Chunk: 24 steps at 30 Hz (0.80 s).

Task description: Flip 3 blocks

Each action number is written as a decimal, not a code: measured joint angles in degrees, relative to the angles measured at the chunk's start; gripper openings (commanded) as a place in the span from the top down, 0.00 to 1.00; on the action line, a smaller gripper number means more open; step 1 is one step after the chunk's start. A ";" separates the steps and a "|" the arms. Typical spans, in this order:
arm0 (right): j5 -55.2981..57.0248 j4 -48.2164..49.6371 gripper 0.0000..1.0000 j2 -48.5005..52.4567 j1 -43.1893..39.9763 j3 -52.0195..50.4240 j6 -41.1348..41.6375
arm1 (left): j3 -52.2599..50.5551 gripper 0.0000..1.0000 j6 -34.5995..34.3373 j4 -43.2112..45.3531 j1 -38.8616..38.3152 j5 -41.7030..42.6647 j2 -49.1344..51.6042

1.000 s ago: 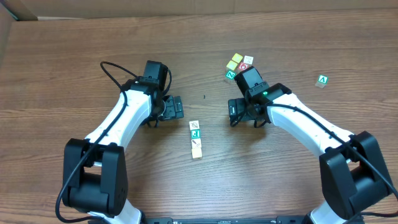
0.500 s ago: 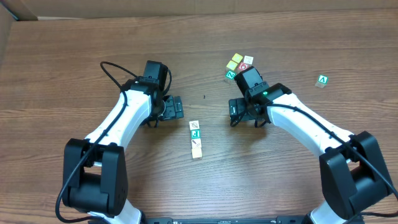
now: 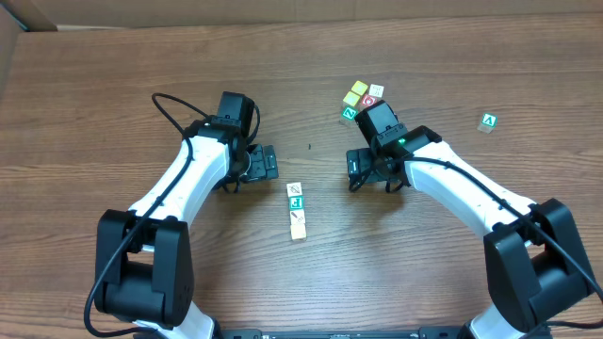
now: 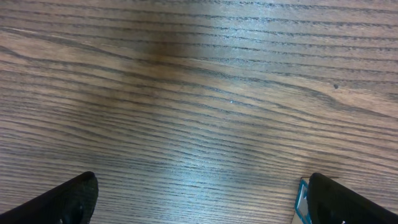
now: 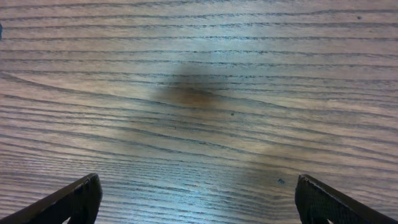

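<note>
Four small blocks lie in a short column mid-table: a white one [image 3: 294,189], a teal one [image 3: 296,202], another white one and a pale yellow one [image 3: 299,226]. My left gripper [image 3: 268,162] hovers low just up and left of them, open with nothing between its fingers. In the left wrist view the gripper [image 4: 199,208] spans bare wood, and a blue-edged block [image 4: 301,202] peeks out beside its right finger [image 4: 348,202]. My right gripper [image 3: 355,170] stands open to the right of the column. The right wrist view shows the gripper [image 5: 199,205] over bare wood only.
A cluster of yellow, red and green cubes [image 3: 362,99] sits just behind the right arm. A lone green cube with a white letter [image 3: 488,121] lies far right. A black cable [image 3: 168,108] loops off the left arm. A cardboard edge [image 3: 14,19] borders the back left.
</note>
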 measured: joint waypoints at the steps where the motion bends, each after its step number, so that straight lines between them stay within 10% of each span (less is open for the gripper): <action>1: 0.02 0.00 0.00 -0.07 0.02 0.00 0.02 | 0.00 0.00 0.00 0.00 0.00 0.00 0.00; 24: 0.17 -0.11 0.00 -40.57 -1.36 0.00 0.02 | 0.00 0.00 0.00 0.00 0.00 0.00 0.00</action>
